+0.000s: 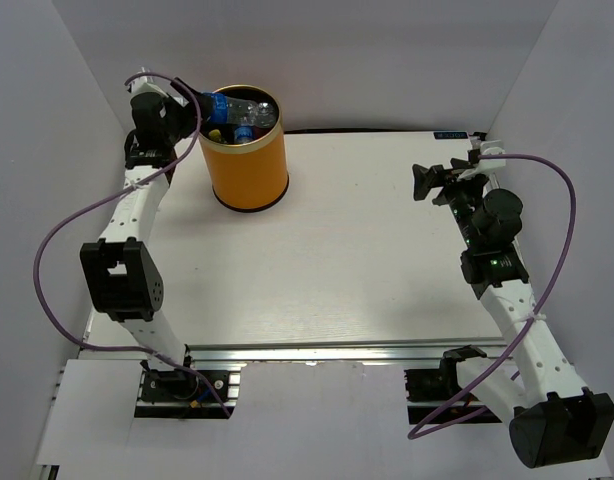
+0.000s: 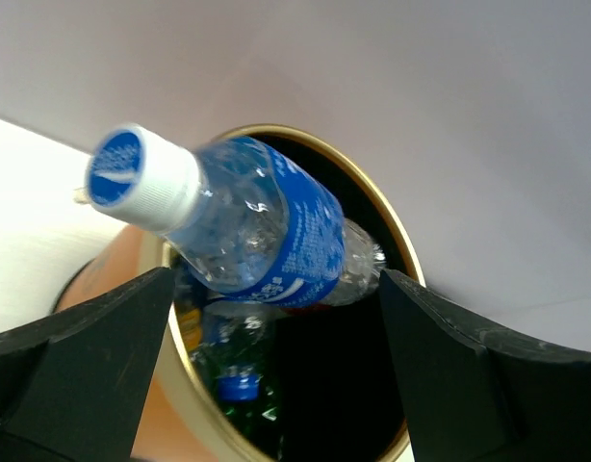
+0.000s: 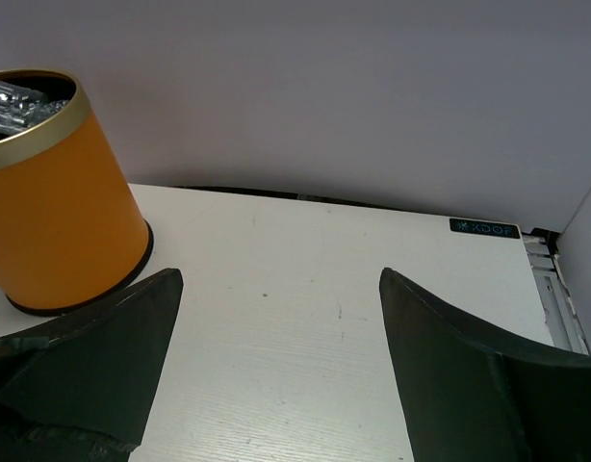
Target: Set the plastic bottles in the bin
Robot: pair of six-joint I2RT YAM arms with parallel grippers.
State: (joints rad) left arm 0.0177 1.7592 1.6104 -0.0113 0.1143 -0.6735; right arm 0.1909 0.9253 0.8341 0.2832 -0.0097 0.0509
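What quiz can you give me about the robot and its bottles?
1. Where does the white cap of the blue-label bottle sit? A: on the table. B: poking out over the rim of the bin. C: deep inside the bin.
2. True or false: the jaws of the right gripper hold a bottle.
3. How many bottles lie on the table?
Key: 1 B; 2 false; 3 none.

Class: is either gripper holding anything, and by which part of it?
Nothing is held. The left gripper is open, fingers seemingly clear of the blue-label bottle lying across the rim of the bin; the right gripper is open, empty.
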